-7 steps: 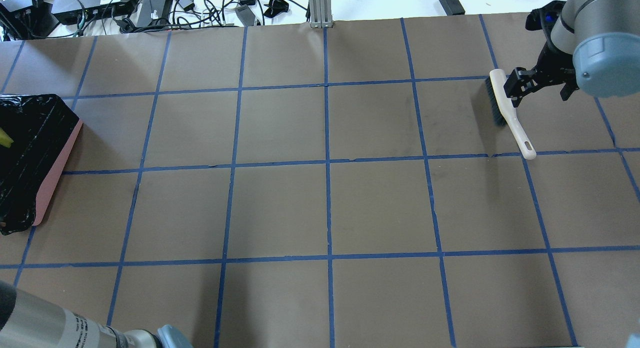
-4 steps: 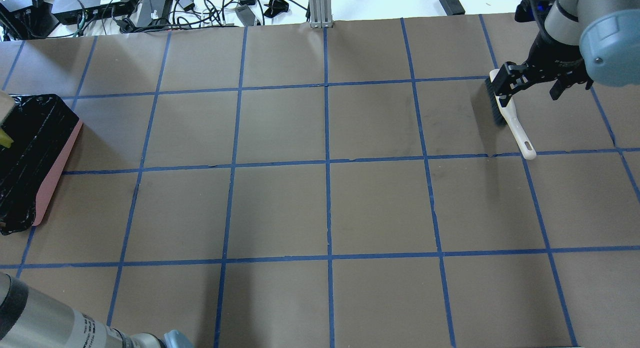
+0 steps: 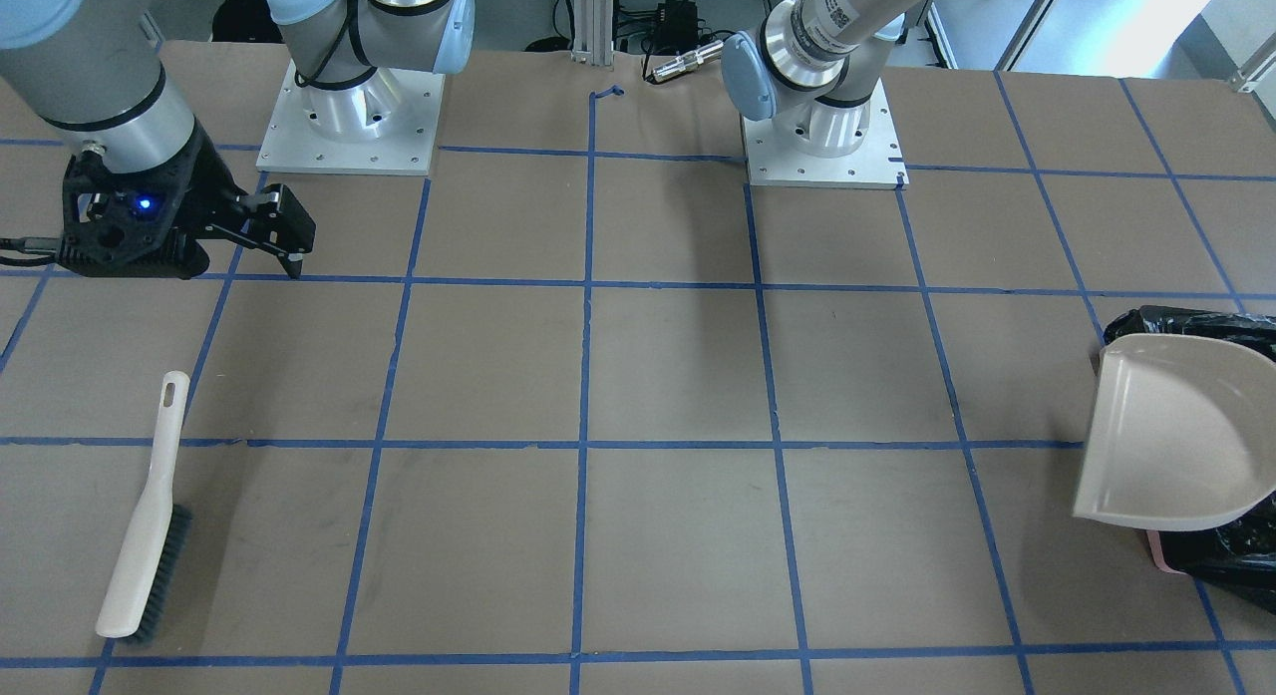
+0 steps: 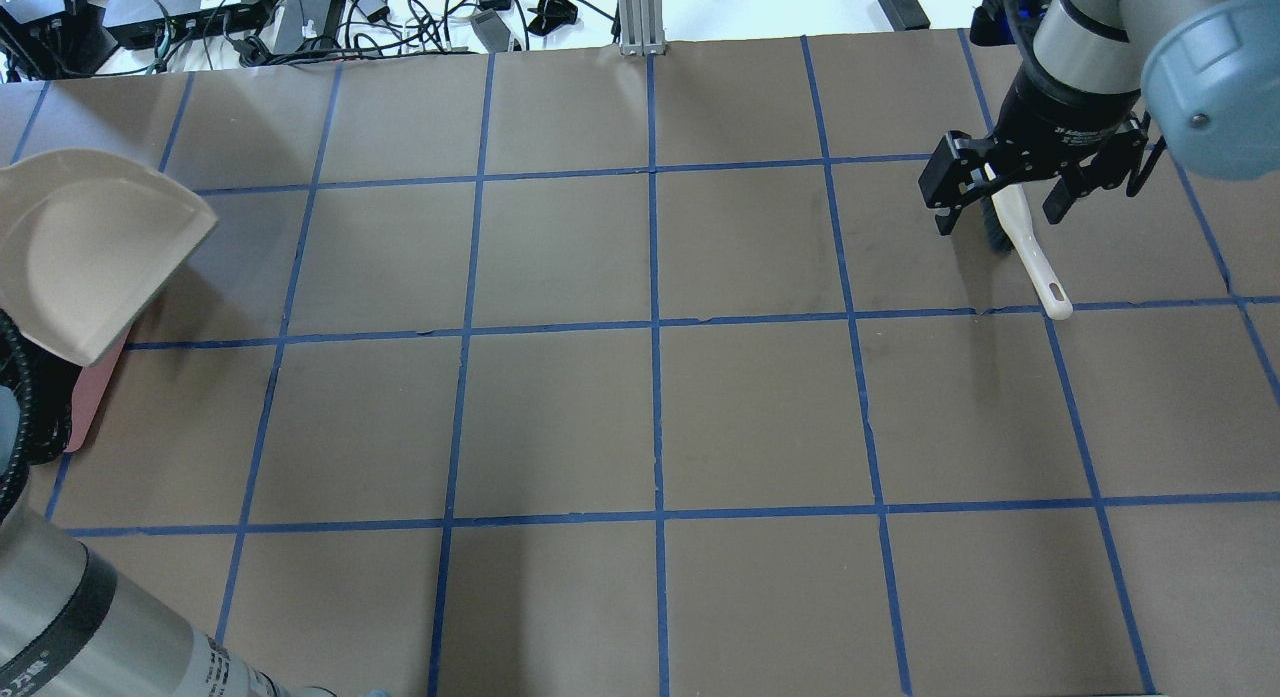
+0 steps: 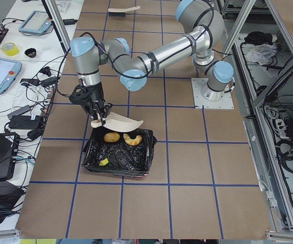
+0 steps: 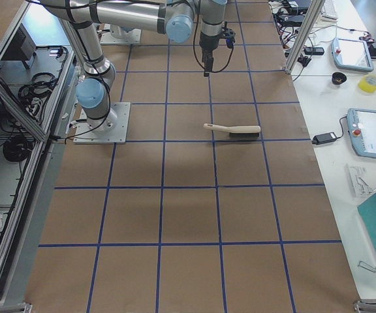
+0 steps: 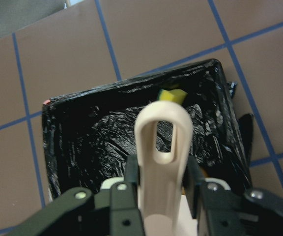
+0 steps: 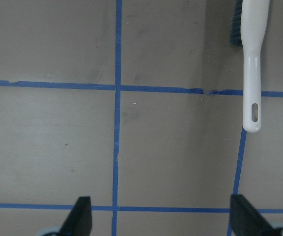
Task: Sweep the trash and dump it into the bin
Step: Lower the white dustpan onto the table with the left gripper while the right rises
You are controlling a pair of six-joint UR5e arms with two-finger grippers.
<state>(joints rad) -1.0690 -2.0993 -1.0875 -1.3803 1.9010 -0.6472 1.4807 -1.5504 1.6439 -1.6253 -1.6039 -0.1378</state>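
My left gripper [image 7: 162,172] is shut on the handle of the beige dustpan [image 4: 80,247], holding it tilted over the bin [image 5: 118,157]. The dustpan also shows in the front view [image 3: 1166,436]. The bin is pink-sided with a black bag. In the exterior left view the orange-brown lump [image 5: 111,136], the pale crescent [image 5: 132,139] and the yellow wedge [image 5: 104,162] lie inside it. The wedge also shows in the left wrist view [image 7: 172,95]. My right gripper [image 4: 998,217] is open and empty, above the table over the brush [image 4: 1035,257].
The white-handled brush [image 3: 140,535] lies flat on the brown paper at the robot's right, also seen in the right wrist view [image 8: 253,59]. Blue tape lines grid the table. Cables and boxes [image 4: 250,17] lie beyond the far edge.
The dustpan has swung into the overhead view and now covers most of the bin. My right gripper has shifted left and turned above the brush, which has not moved.
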